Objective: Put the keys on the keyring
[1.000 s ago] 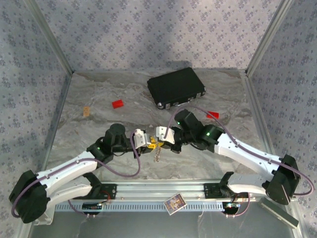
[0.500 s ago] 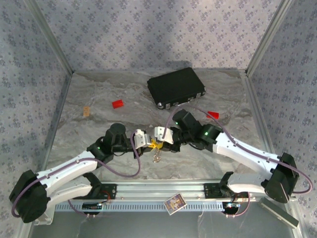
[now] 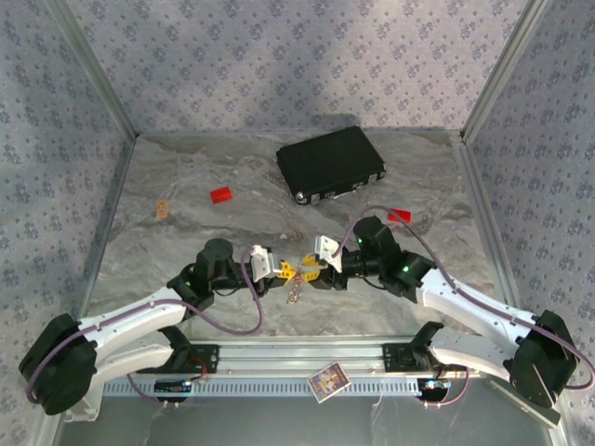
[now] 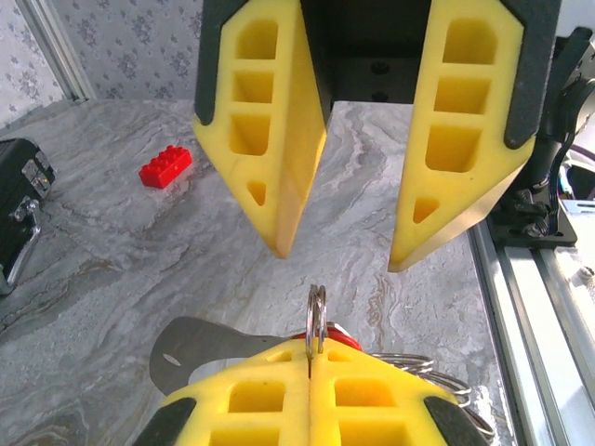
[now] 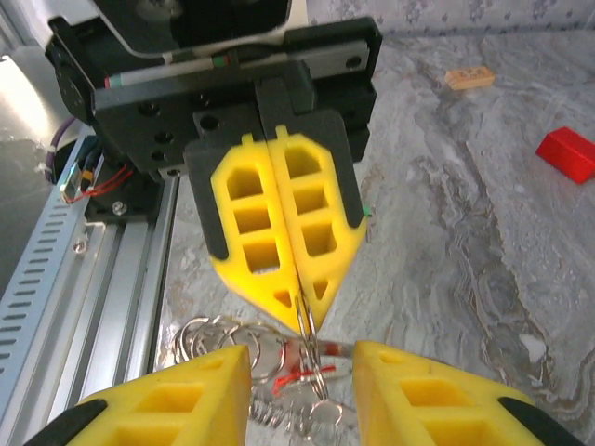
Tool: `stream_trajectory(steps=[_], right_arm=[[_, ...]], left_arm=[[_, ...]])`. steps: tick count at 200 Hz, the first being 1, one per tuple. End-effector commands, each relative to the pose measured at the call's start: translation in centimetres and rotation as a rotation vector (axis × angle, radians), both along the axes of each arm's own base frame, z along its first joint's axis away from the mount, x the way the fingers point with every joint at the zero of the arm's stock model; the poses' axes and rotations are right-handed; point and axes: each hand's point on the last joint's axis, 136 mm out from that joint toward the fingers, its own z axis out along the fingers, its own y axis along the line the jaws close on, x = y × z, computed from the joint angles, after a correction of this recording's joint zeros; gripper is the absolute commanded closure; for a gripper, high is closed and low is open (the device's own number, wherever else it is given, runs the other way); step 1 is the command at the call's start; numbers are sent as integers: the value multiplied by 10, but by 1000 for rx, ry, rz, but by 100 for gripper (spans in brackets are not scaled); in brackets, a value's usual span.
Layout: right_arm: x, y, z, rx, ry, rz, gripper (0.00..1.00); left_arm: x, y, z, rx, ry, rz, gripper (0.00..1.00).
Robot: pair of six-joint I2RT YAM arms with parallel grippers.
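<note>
From above, the left gripper (image 3: 284, 272) and the right gripper (image 3: 310, 268) meet nose to nose over the marbled table (image 3: 186, 251), near its front rail. The keyring (image 3: 295, 291) dangles just below the point where they meet. Further back lie a black case (image 3: 331, 164), a red block (image 3: 220, 195), a second red block (image 3: 399, 216) and a small tan piece (image 3: 163, 208). In this view the jaws are too small to judge. In the left wrist view, the left gripper (image 4: 310, 358) has its yellow fingers (image 4: 251, 400) pressed together, pinching the thin metal keyring (image 4: 317, 311), which stands edge-on above the seam. A flat silvery blade (image 4: 200, 344) juts out to the left. A sliver of red (image 4: 327, 332) sits at the ring's foot, too small to identify, and wire loops (image 4: 437, 372) show on the right. Opposite, the right gripper (image 4: 339, 255) hangs just above the ring with its jaws wide apart, touching nothing. In the right wrist view, the right gripper (image 5: 302, 362) has its fingers (image 5: 186, 400) spread to either side of the keyring (image 5: 316, 360). The left gripper (image 5: 302, 311) faces the camera, clamped on the ring's upper edge. Loose wire coils (image 5: 218, 334) and a red bit (image 5: 293, 373) hang beside the ring.
</note>
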Motion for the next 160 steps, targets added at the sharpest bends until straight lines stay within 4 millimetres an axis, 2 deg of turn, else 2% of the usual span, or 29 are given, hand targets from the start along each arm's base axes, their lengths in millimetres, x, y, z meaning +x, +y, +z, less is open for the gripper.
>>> stream_trajectory(steps=[1,39,86,116,142,160], right_arm=[[-1,4,2,42,13,11,66],[-1,6,-4,32,32,25,75],[-3,7,0,32,41,40,92],[-4,8,1,21,41,51,100],[-4,8,1,2,35,53,100],[-5,8,0,-32,20,61,100]], left_arm=[[-6,-6,23,-86,-43,-48,100],[-7,-5,25,-94,-49,-50,100],[-9,-5,26,-101,-49,-53,100],[-9,-4,27,-107,-49,-51,100],[-7,-3,26,-98,-46,-40,100],[-2,-2,19,-51,-34,-12,82]])
